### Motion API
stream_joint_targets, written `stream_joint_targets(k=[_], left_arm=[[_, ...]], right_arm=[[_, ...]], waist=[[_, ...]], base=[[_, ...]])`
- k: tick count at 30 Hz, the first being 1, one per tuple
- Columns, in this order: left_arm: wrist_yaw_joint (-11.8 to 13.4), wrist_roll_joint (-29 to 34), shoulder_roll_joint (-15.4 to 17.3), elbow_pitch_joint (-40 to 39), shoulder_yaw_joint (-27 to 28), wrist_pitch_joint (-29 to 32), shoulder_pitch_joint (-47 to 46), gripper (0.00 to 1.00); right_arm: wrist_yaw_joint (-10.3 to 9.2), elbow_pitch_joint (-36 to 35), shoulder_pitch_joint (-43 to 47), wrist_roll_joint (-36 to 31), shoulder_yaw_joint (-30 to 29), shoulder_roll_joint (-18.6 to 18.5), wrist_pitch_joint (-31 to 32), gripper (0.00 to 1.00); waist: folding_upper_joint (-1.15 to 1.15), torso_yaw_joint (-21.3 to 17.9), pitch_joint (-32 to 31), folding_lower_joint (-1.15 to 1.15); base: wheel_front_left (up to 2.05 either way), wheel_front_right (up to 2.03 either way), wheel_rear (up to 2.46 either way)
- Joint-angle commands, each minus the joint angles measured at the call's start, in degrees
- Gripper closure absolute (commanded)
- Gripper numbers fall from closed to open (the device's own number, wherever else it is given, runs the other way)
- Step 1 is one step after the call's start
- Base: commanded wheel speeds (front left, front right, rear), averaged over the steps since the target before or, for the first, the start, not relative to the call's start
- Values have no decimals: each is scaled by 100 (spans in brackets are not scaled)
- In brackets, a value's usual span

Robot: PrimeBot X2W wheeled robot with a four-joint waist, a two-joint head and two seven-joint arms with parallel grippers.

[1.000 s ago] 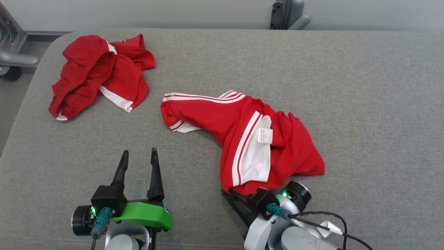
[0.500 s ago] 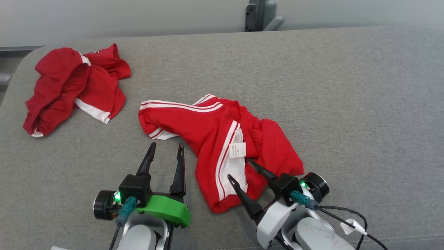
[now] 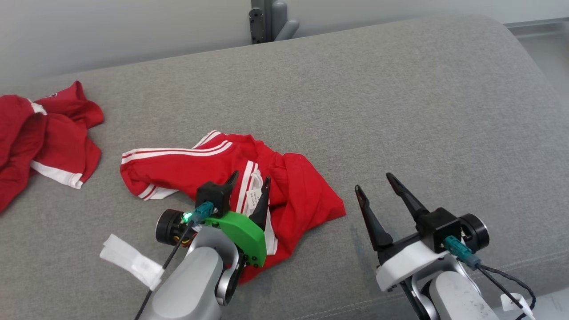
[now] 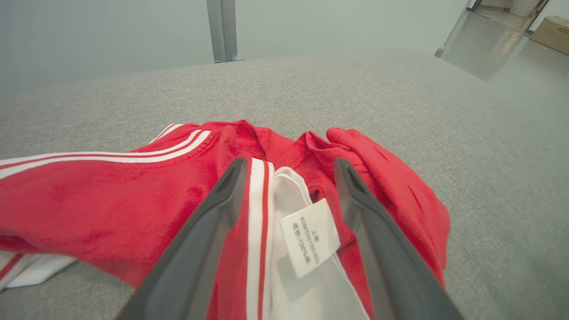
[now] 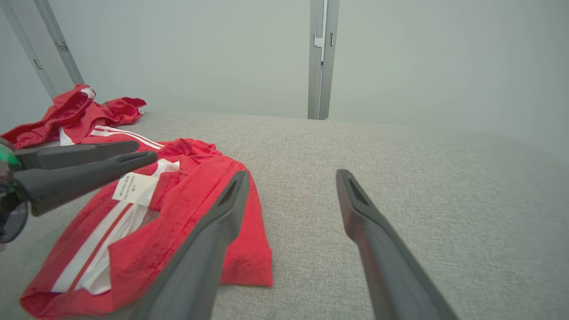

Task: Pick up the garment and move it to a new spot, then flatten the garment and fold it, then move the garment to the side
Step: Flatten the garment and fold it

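Left gripper [image 3: 251, 176] hangs over the red garment [image 3: 178, 166], fingers spread around its white label [image 4: 311, 235], while right gripper [image 3: 373, 182] sits just right of the garment, spread wide, empty.

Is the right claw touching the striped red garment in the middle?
Apart. The head view shows the open right gripper off to one side of the garment, with a strip of bare grey cushion between them.

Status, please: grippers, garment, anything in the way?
Left gripper open, astride the label on the garment. Right gripper open, empty, beside it. Garment crumpled, not flattened. Second red garment far left, clear.
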Motion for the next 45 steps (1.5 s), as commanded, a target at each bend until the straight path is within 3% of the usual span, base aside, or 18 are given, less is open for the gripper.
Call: stream_joint_targets(k=[1, 10, 13, 20, 23, 25, 32, 35, 39, 45], left_arm=[[10, -115, 27, 88, -50, 85, -125, 0], [476, -630, 28, 910, -449, 725, -1030, 0], [460, -745, 28, 1019, -574, 889, -1123, 11], [460, -817, 29, 1008, -814, 1236, -1234, 13], [454, -775, 65, 995, -893, 1397, -1232, 29], [419, -801, 84, 951, -938, 1551, -1204, 46], [238, -1005, 105, 610, -1022, 2083, -1088, 71], [251, -1034, 151, 459, -1048, 2238, -1076, 98], [351, -1009, 278, 275, -1037, 2295, -1060, 100], [602, -1053, 458, -92, -768, 1849, -988, 100]], right_arm=[[-4, -42, 102, -17, -49, -13, -18, 0], [-4, -225, 250, -57, -392, -11, -18, 0], [-4, -247, 289, -42, -444, -12, -18, 0], [-4, -259, 318, -19, -497, -13, -18, 0], [-4, -261, 351, 8, -469, -13, -18, 0], [-4, -262, 359, 12, -467, -13, -18, 0], [-4, -263, 345, 23, -433, -13, -18, 0], [-5, -257, 311, 40, -422, -13, -18, 0], [-4, -254, 299, 51, -455, -13, -18, 0], [-4, -260, 389, 27, -590, -13, -18, 0]], waist=[[58, -204, 44, 0], [58, -343, 168, 0], [58, -310, 183, 0], [58, -155, 158, 0], [58, -91, 140, 0], [58, -57, 130, 0], [58, -9, 131, 0], [58, -26, 138, 0], [58, -39, 141, 0], [58, 66, 107, 0]], base=[[0, 0, 0], [0, 0, 0], [0, 0, 0], [0, 0, 0], [0, 0, 0], [0, 0, 0], [0, 0, 0], [0, 0, 0], [0, 0, 0], [0, 0, 0]])
